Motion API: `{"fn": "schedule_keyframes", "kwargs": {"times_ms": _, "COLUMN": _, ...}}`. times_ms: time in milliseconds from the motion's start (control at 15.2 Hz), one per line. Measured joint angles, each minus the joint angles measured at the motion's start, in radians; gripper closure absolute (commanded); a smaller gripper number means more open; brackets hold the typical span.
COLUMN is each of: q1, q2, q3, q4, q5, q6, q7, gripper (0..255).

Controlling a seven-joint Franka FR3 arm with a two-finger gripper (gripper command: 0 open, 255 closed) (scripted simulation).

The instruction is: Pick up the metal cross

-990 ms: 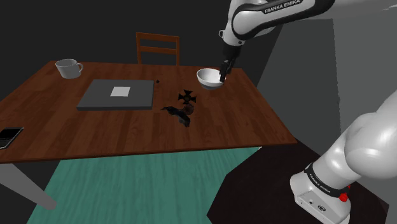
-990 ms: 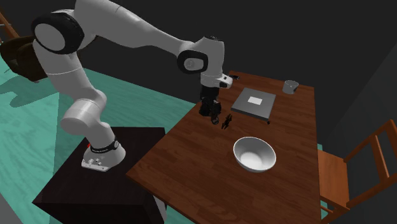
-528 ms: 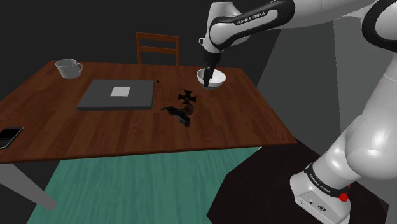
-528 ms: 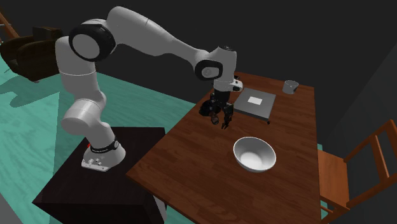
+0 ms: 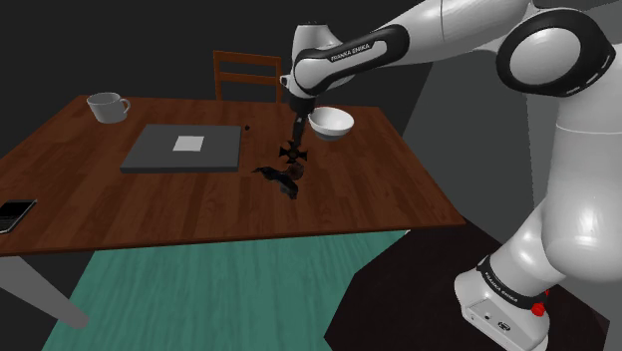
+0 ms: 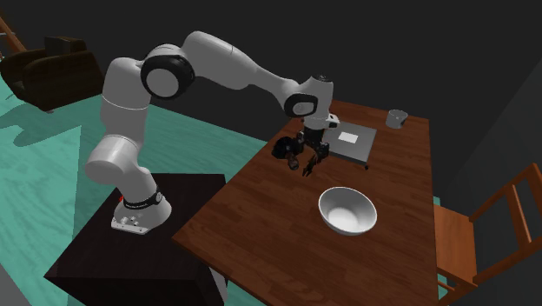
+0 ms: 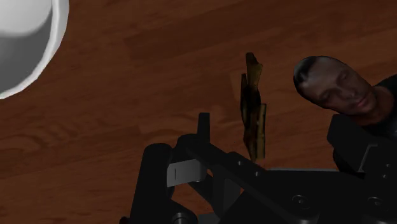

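The dark metal cross (image 5: 292,153) stands upright on the brown table (image 5: 120,209), between the white bowl and a dark bust figurine (image 5: 285,180). My black gripper (image 5: 297,141) hangs directly over the cross, its tips at the top of it. Seen from the wrist, the cross (image 7: 253,114) is edge-on between my fingers (image 7: 203,125), which stand apart without touching it, so the gripper (image 7: 273,137) is open. The figurine's head (image 7: 331,83) lies just beyond one finger. From the second exterior view the gripper (image 6: 311,151) sits above the cross (image 6: 310,165), next to the figurine (image 6: 284,148).
A white bowl (image 5: 331,122) stands close by, toward the shoulder view's right. A grey flat slab (image 5: 184,148) with a white label lies on the other side. A mug (image 5: 107,107) is at the far corner, a phone (image 5: 14,214) near the front edge, and a wooden chair (image 5: 247,77) behind the table.
The arm swung from the robot's side of the table toward the shoulder view's left and came down over the cross. The cross, figurine and bowl have not moved.
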Motion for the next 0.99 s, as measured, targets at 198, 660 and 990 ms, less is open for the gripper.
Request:
{"fn": "schedule_keyframes", "kwargs": {"times_ms": 198, "q1": 0.001, "q2": 0.031, "q3": 0.002, "q4": 0.008, "q5": -0.001, "q6": 0.023, "q7": -0.007, "gripper": 0}}
{"fn": "schedule_keyframes", "kwargs": {"times_ms": 660, "q1": 0.002, "q2": 0.063, "q3": 0.001, "q4": -0.009, "q5": -0.003, "q6": 0.073, "q7": -0.008, "gripper": 255}}
{"fn": "schedule_keyframes", "kwargs": {"times_ms": 990, "q1": 0.001, "q2": 0.064, "q3": 0.001, "q4": -0.009, "q5": -0.003, "q6": 0.074, "q7": -0.009, "gripper": 255}}
